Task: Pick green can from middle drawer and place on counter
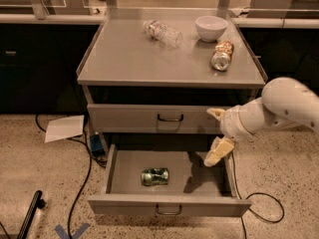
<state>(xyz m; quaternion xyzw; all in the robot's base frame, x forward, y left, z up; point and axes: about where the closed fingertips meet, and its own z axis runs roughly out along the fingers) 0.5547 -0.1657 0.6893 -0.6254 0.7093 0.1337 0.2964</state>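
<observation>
The green can (155,176) lies on its side on the floor of the open middle drawer (119,185), left of centre. The counter (134,59) is the grey cabinet top above. My gripper (215,133) comes in from the right on a white arm, above the drawer's right part and in front of the shut upper drawer. Its cream fingers (218,152) are spread open and hold nothing. It is right of the can and above it, not touching it.
On the counter lie a clear plastic bottle (162,32), a white bowl (211,27) and an orange-brown and silver can (222,56). A sheet of paper (65,128) and black cables (84,173) lie on the speckled floor at the left.
</observation>
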